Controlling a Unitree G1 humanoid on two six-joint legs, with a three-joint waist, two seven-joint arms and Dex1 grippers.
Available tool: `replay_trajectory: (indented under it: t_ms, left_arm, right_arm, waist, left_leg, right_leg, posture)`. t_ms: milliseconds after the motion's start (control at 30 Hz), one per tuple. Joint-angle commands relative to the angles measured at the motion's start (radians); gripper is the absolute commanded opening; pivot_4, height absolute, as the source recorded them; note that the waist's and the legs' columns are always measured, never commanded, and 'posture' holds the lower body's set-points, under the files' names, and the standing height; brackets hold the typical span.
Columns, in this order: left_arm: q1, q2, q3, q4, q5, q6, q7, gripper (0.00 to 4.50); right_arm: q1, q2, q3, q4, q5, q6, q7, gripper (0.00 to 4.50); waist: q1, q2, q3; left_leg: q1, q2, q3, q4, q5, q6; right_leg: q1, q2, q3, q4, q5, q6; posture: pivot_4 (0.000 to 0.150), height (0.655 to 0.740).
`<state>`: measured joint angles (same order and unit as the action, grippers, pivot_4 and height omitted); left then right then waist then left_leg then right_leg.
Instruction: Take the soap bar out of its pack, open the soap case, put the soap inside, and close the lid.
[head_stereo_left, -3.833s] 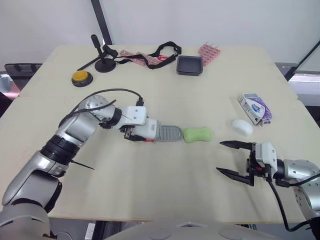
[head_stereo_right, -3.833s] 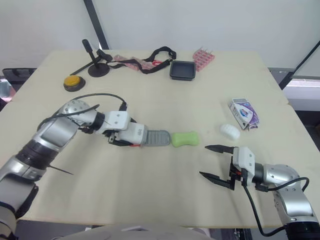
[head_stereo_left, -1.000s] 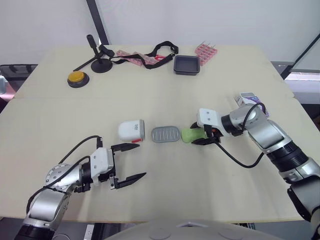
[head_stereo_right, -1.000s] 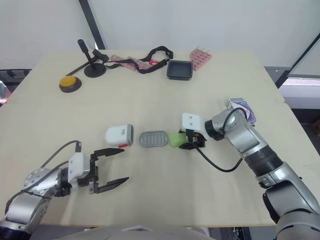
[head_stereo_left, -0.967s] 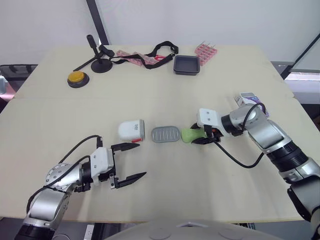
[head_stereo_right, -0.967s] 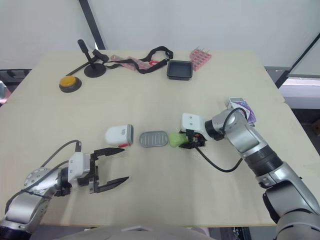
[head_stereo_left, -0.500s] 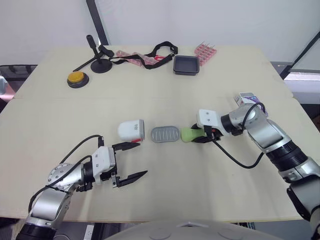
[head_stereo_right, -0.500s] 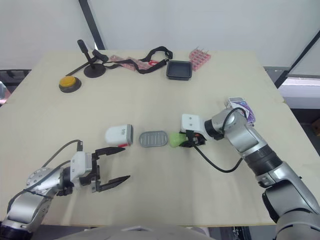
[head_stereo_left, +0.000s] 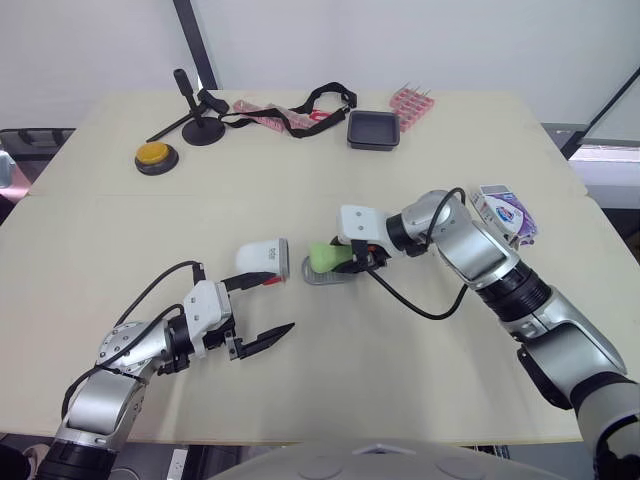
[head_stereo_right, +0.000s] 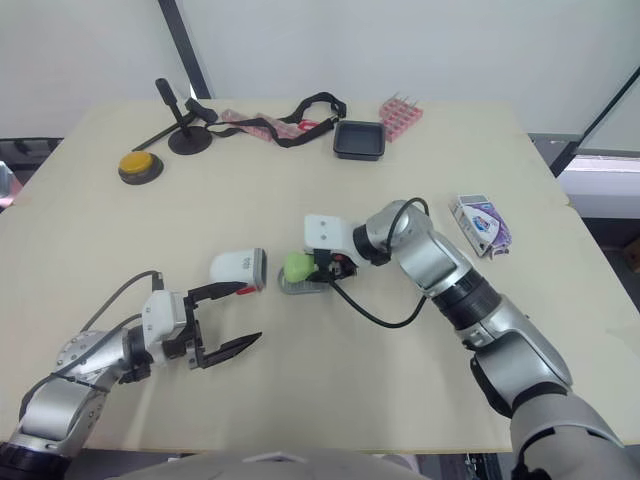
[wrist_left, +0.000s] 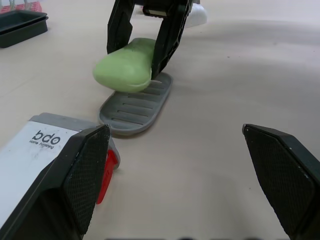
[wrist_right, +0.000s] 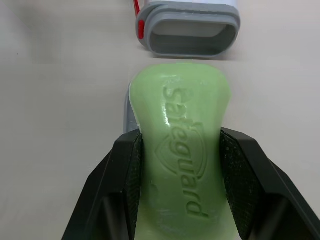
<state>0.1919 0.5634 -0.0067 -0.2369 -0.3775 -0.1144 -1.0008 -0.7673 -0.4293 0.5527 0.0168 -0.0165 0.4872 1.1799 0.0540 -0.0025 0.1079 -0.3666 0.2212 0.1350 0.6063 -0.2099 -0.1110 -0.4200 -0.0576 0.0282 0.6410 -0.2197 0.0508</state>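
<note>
While the right gripper (head_stereo_left: 340, 258) clamps the green soap bar (head_stereo_right: 297, 266) over the grey tray (wrist_left: 135, 107) at table centre, the white case shell (head_stereo_left: 262, 260) lies just at the tray's 9 o'clock. The left gripper (head_stereo_left: 285, 303) hovers, fingers spread, at the shell's 7 o'clock. The soap pack (head_stereo_left: 508, 212) sits towards 3 o'clock.

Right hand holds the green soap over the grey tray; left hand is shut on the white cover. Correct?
No: the left hand is open and empty, near the white cover, as the left wrist view shows. The right hand does hold the green soap over the grey tray.
</note>
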Motion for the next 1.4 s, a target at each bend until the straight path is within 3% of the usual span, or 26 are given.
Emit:
replay_trajectory:
  t_ms: [33,567,633,800,1167,1267,1400]
  left_arm:
    - [0.000,0.004,0.015,-0.027,-0.010,-0.001,0.009,4.50]
    - [0.006,0.002,0.006,-0.049,-0.006,0.015,0.038,4.50]
    - [0.010,0.003,0.005,-0.053,-0.005,0.015,0.041,4.50]
    - [0.012,0.003,0.001,-0.055,-0.004,0.018,0.045,4.50]
    - [-0.001,0.004,-0.003,-0.047,-0.003,0.020,0.044,4.50]
    - [-0.016,0.006,-0.001,-0.042,-0.003,0.022,0.045,4.50]
    - [-0.059,0.006,0.002,-0.013,0.018,0.011,0.053,4.50]
  right_arm:
    - [-0.029,0.010,0.007,0.000,-0.014,0.001,0.000,1.79]
    - [-0.044,0.058,0.027,0.055,-0.030,0.043,-0.007,1.79]
    - [-0.040,0.060,0.027,0.045,-0.027,0.058,-0.005,2.82]
    - [-0.041,0.065,0.020,0.023,-0.020,0.073,0.002,4.44]
    - [-0.020,0.025,-0.100,-0.062,0.059,0.052,0.000,4.48]
    - [0.075,-0.017,-0.220,-0.147,0.152,0.024,0.000,4.48]
    - [0.345,-0.049,-0.418,-0.296,0.300,-0.026,-0.027,4.48]
  waist:
    - [-0.001,0.000,0.000]
    - [-0.002,0.000,0.000]
    - [-0.002,0.000,0.000]
    - [-0.001,0.000,0.000]
    - [0.000,0.000,0.000]
    - [0.007,-0.001,-0.001]
    - [0.028,-0.004,-0.003]
  left_leg:
    - [0.000,0.000,0.000,0.000,0.000,0.000]
    - [0.000,0.000,0.000,0.000,0.001,-0.001]
    - [0.000,0.000,0.000,0.000,0.001,-0.001]
    - [0.000,0.000,0.000,0.000,0.001,-0.001]
    - [0.000,0.000,0.000,0.000,0.001,-0.002]
    - [0.000,0.000,0.000,0.000,0.001,-0.002]
    - [0.000,0.000,0.000,0.000,0.001,-0.002]
  right_leg:
    - [0.000,0.000,0.000,0.000,0.000,0.000]
    - [0.000,0.000,0.000,0.001,0.000,0.001]
    - [0.000,0.001,0.000,0.001,0.000,0.001]
    - [0.000,0.000,0.000,0.001,0.000,0.001]
    - [0.000,0.000,0.000,0.001,0.000,0.001]
    - [0.000,0.000,0.000,0.001,0.000,0.001]
    - [0.000,0.000,0.000,-0.001,0.000,0.001]
  posture:
    - [0.150,0.7400]
    - [0.150,0.7400]
    - [0.150,0.7400]
    - [0.150,0.7400]
    - [0.150,0.7400]
    - [0.150,0.7400]
    - [0.150,0.7400]
